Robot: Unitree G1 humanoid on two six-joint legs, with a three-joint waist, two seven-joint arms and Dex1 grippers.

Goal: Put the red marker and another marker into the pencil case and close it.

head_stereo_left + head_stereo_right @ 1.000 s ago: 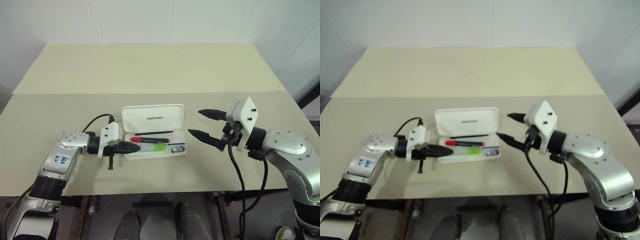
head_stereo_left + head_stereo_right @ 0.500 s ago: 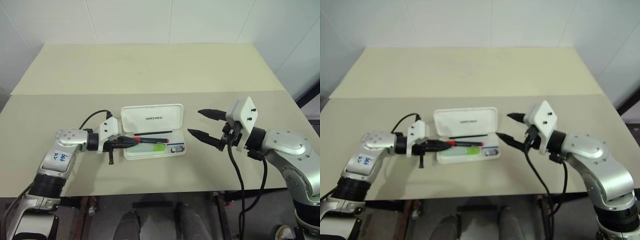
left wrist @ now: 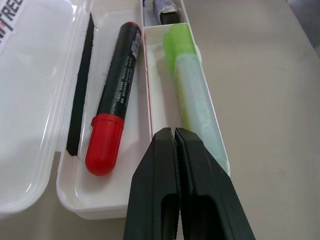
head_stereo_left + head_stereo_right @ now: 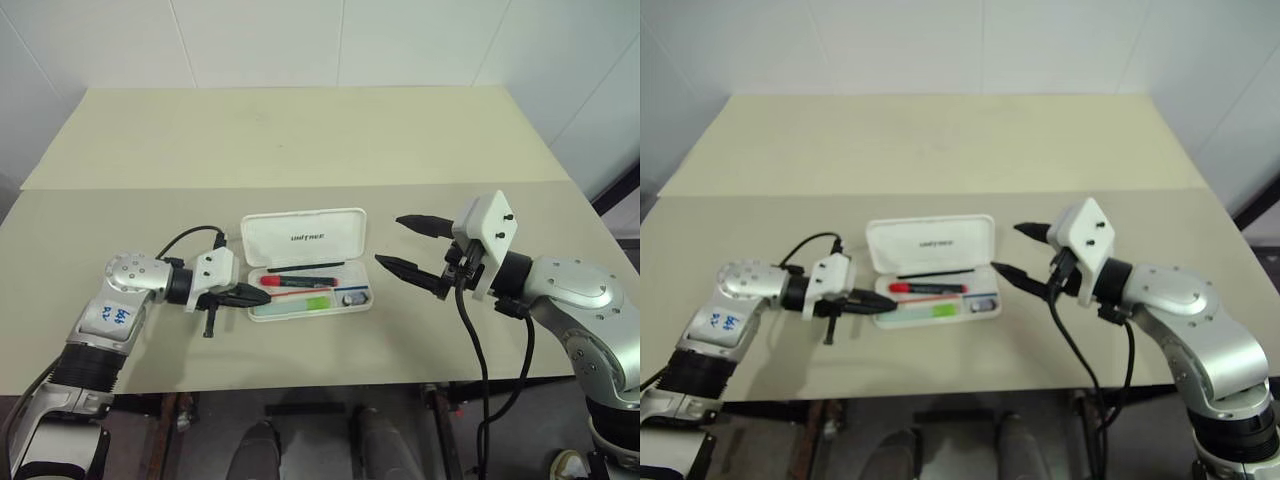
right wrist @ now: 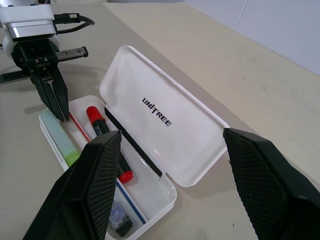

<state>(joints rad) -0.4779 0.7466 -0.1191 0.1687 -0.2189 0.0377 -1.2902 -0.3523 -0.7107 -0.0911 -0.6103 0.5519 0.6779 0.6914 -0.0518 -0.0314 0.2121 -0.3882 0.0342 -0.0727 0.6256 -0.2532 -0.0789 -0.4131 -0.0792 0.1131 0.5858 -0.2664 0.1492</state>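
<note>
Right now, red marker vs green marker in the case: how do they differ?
The red marker has a black barrel and red cap; the green marker is pale green with a brighter green end. They lie in separate compartments, the green one along the front wall. Both lie flat lengthwise in the open pencil case.

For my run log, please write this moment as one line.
red marker: in pencil case | green marker: in case | lid: open | left gripper: shut, at case end | right gripper: open, beside case
</note>
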